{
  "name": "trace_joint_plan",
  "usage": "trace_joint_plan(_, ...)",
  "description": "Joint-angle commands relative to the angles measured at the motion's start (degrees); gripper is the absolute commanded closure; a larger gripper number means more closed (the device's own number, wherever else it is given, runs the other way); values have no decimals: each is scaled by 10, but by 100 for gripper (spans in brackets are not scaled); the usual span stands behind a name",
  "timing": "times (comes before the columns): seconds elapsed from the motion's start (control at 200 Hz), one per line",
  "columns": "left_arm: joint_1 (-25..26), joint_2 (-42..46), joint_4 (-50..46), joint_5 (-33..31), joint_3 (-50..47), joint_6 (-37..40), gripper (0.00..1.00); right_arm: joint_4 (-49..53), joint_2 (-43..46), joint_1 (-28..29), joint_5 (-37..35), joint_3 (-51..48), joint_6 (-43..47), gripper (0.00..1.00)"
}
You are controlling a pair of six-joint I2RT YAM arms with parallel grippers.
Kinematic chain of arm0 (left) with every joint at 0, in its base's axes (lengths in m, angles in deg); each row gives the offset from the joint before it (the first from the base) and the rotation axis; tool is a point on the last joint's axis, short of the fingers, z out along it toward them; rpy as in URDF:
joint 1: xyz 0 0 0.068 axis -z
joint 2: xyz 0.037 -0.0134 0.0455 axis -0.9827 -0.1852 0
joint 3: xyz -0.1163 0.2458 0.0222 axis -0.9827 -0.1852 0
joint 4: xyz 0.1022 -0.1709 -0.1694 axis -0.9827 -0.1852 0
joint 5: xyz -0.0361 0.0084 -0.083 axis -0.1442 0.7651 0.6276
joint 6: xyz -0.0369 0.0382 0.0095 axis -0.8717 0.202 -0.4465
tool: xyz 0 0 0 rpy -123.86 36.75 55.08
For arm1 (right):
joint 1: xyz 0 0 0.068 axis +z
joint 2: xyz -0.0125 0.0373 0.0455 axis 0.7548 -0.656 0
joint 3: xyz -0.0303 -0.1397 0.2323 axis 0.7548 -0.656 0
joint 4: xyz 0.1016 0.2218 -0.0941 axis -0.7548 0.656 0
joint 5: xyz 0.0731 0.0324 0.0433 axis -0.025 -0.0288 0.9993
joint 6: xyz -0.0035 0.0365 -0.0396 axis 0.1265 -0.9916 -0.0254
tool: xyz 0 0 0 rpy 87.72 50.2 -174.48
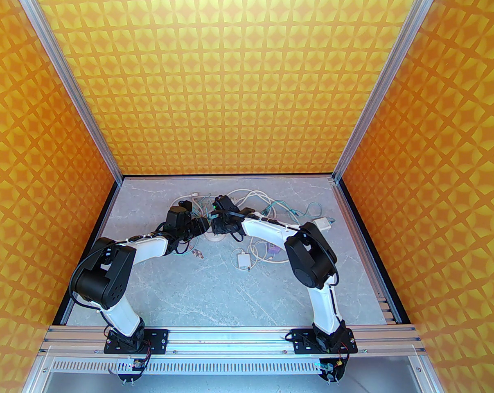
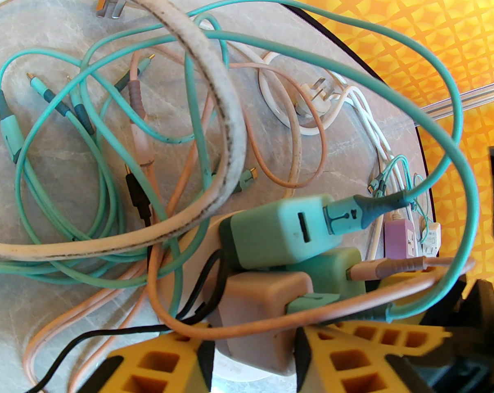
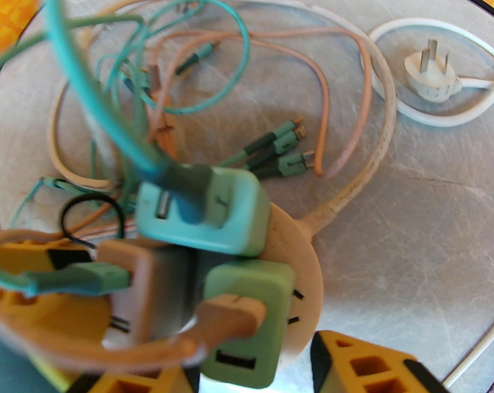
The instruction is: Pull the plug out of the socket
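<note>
Left wrist: fingers (image 2: 148, 367) clamped on beige plug (image 2: 263, 305); right fingers (image 3: 369, 367) apart, flanking green plug (image 3: 271, 293).

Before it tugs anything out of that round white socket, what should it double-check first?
1. Target seated: the green charger sits plugged into the round socket: ok.
2. Alignment: the right gripper straddles that charger: ok.
3. Contact: not ok, a gap shows beside one finger.
4. Socket steadied: cannot tell; the left gripper has fingers either side of the pink charger.
5. Cables clear: not ok, the pink cable loops across the chargers.
</note>
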Motion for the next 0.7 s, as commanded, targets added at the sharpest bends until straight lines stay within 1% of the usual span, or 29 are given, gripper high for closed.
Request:
trace_joint_plan(0.0, -3, -8, -39, 3, -10, -1, 61, 25, -16, 5, -29, 26, 7, 57)
trace_joint_plan(0.055, -3, -10, -43, 3, -8, 0, 61, 27, -16, 7, -33, 29, 8, 62)
trace_joint_plan(0.125, -2, -15, -42, 2, -7, -1, 61, 29, -15, 9, -39, 33, 10, 63)
trace_joint_plan(0.175, -2, -18, -42, 2, -6, -3, 61, 31, -15, 12, -43, 37, 12, 69)
trace_joint_plan(0.22, -2, -20, -43, 2, -5, -4, 61, 33, -15, 14, -44, 41, 13, 72)
trace_joint_plan(0.265, -2, -22, -42, 2, -5, -4, 61, 33, -15, 18, -43, 44, 13, 79)
trace_joint_plan(0.335, -3, -25, -45, 0, -4, -4, 61, 35, -16, 24, -45, 50, 13, 81)
trace_joint_plan(0.365, -2, -27, -48, -1, -3, -4, 61, 37, -16, 28, -43, 54, 13, 86)
trace_joint_plan(0.425, -1, -30, -55, -3, 1, -3, 61, 41, -17, 30, -42, 60, 13, 90)
trace_joint_plan(0.52, -1, -34, -65, -7, 5, -1, 62, 53, -19, 35, -49, 72, 16, 91)
trace_joint_plan(0.635, -1, -37, -68, -9, 7, -1, 62, 74, -24, 47, -79, 91, 28, 92)
trace_joint_plan(0.695, -1, -40, -69, -9, 10, 0, 62, 87, -28, 47, -80, 99, 26, 93)
